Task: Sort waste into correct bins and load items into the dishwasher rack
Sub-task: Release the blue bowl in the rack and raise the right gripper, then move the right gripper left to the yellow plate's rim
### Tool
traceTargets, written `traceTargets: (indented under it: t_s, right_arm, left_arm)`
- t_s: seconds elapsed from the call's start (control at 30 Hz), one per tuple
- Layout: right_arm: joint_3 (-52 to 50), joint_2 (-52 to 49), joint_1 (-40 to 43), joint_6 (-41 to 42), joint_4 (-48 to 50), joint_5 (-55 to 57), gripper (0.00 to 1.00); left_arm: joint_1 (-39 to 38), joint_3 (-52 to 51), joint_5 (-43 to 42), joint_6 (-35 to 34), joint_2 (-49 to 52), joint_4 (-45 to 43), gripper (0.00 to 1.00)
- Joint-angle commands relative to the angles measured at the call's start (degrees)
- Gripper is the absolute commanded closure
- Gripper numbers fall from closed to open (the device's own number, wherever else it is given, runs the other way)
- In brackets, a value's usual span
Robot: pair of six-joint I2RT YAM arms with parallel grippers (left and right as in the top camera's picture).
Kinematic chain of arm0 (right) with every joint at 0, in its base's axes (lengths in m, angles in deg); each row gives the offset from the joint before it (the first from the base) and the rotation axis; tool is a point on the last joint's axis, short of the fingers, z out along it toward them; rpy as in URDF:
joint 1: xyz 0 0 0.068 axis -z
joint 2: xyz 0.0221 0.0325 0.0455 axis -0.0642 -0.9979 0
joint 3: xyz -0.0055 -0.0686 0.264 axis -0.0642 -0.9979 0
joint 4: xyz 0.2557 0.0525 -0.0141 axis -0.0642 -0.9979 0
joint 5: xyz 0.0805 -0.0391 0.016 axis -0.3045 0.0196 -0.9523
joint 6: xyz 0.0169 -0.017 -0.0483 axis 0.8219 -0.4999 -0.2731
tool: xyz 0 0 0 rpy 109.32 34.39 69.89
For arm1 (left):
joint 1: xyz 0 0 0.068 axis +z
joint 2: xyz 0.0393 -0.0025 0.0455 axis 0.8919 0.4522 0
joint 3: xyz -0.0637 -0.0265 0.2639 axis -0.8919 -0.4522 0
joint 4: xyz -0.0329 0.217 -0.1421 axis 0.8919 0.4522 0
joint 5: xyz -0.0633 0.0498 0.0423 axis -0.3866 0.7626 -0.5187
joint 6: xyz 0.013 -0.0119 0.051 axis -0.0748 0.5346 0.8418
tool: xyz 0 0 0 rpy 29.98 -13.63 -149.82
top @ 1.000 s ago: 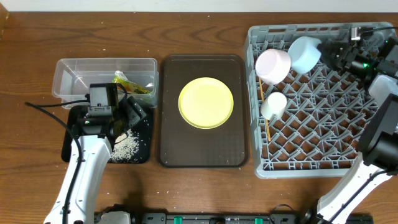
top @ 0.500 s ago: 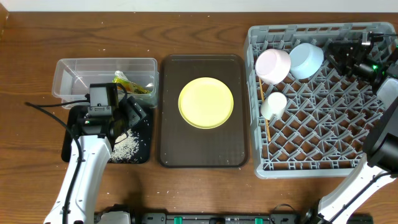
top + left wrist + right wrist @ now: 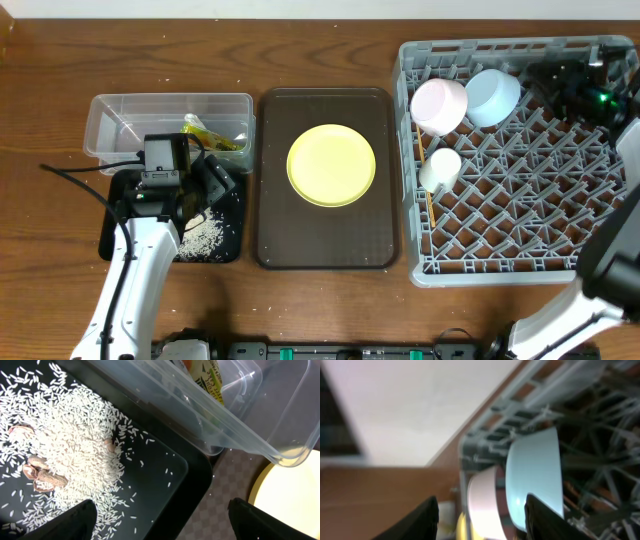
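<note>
My left gripper is open and empty, low over the black tray, which holds loose rice grains with a few brown bits. The clear tub behind it holds the green-and-orange wrapper. The yellow plate lies on the brown serving tray. In the grey rack the pale pink bowl and light blue bowl stand on edge, with the small white cup and chopsticks below. My right gripper is open, just right of the blue bowl. No tissue shows.
Bare wooden table surrounds the containers. The rack's right and front peg rows hold nothing. The right arm reaches in over the rack's far right corner. The left arm and its cable lie at the front left.
My right gripper has let go of the light blue bowl and drawn back to the right. The bowl settled against the pale pink bowl. The left arm has not moved.
</note>
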Motion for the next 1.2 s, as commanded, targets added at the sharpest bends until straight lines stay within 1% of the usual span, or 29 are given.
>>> traceTargets:
  t_s: [0.0, 0.13, 0.23, 0.33, 0.43, 0.5, 0.53, 0.63, 0.7, 0.8, 0.83, 0.9, 0.97, 1.0, 1.03, 1.17]
  right_arm:
    - [0.4, 7.8, -4.3, -12.8, -7.1, 19.3, 0.48]
    - [0.4, 15.2, -12.0, -21.6, -16.1, 32.4, 0.50]
    - [0.4, 18.9, -19.5, -25.0, -21.0, 37.6, 0.51]
    - [0.4, 20.1, -28.1, -25.7, -24.7, 40.1, 0.51]
    - [0.4, 19.3, -36.3, -25.6, -26.8, 41.3, 0.46]
    - [0.4, 18.2, -41.7, -25.6, -27.1, 41.4, 0.45]
    - [0.4, 17.5, -43.9, -25.0, -27.0, 41.3, 0.01]
    - [0.4, 14.4, -51.1, -17.6, -24.9, 41.4, 0.01]
    - [0.4, 12.2, -54.5, -14.1, -23.3, 41.4, 0.01]
    - [0.4, 7.6, -59.4, -13.4, -20.0, 42.1, 0.01]
    - [0.4, 6.3, -60.5, -13.6, -19.3, 43.1, 0.07]
    - [0.4, 3.4, -62.3, -13.5, -18.8, 46.3, 0.31]
    - [0.4, 1.0, -63.6, -13.5, -18.7, 49.8, 0.58]
    - [0.4, -0.1, -64.2, -13.5, -18.7, 50.7, 0.67]
    - [0.4, -1.3, -64.9, -13.5, -18.5, 50.8, 0.73]
    - [0.4, -5.2, -67.5, -13.5, -18.0, 50.8, 0.76]
  left_arm:
    - [0.2, -0.3, 0.7, -0.3, -0.4, 0.1, 0.13]
    - [0.2, -0.3, 0.7, -0.3, -0.4, 0.1, 0.13]
    - [0.2, -0.3, 0.7, -0.3, -0.4, 0.1, 0.13]
    - [0.2, -0.3, 0.7, -0.3, -0.4, 0.1, 0.13]
    - [0.2, -0.3, 0.7, -0.3, -0.4, 0.1, 0.13]
    - [0.2, -0.3, 0.7, -0.3, -0.4, 0.1, 0.13]
    - [0.2, -0.3, 0.7, -0.3, -0.4, 0.1, 0.13]
    - [0.2, -0.3, 0.7, -0.3, -0.4, 0.1, 0.13]
    - [0.2, -0.3, 0.7, -0.3, -0.4, 0.1, 0.13]
    - [0.2, -0.3, 0.7, -0.3, -0.4, 0.1, 0.13]
    - [0.2, -0.3, 0.7, -0.3, -0.4, 0.1, 0.13]
    - [0.2, -0.3, 0.7, -0.3, -0.4, 0.1, 0.13]
    - [0.2, -0.3, 0.7, -0.3, -0.4, 0.1, 0.13]
    - [0.2, -0.3, 0.7, -0.3, -0.4, 0.1, 0.13]
    - [0.2, -0.3, 0.7, -0.3, -0.4, 0.1, 0.13]
    - [0.2, -0.3, 0.7, -0.3, -0.4, 0.1, 0.13]
